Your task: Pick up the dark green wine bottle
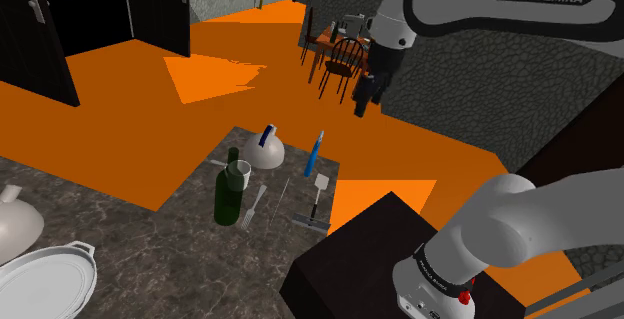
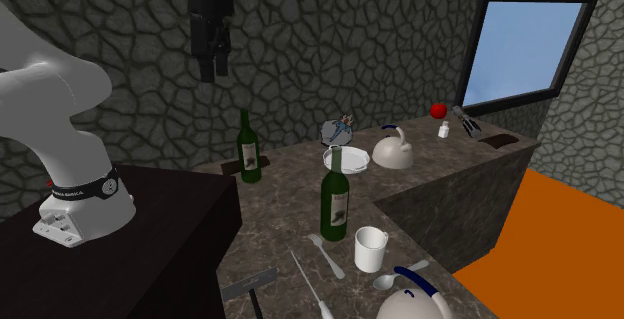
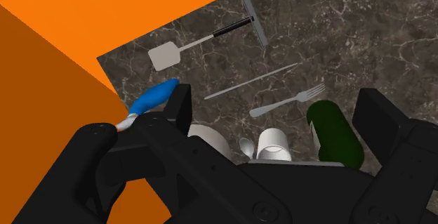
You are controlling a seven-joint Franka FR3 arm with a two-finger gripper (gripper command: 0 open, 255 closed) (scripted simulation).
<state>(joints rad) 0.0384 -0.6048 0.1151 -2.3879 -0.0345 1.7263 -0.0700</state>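
A dark green wine bottle with a pale label stands upright on the dark marble counter, with a white mug touching or just beside it. In the second exterior view this bottle stands mid-counter behind the mug. My black gripper hangs high above the counter, well off to the shoulder view's right of the bottle. In the wrist view the gripper is open with nothing in it. The bottle shows far below, close to one of the fingers.
A second green bottle stands near the dark stand. Around the target lie a fork, a knife, a spatula, a blue-handled tool and a white kettle. White plates sit further along the counter.
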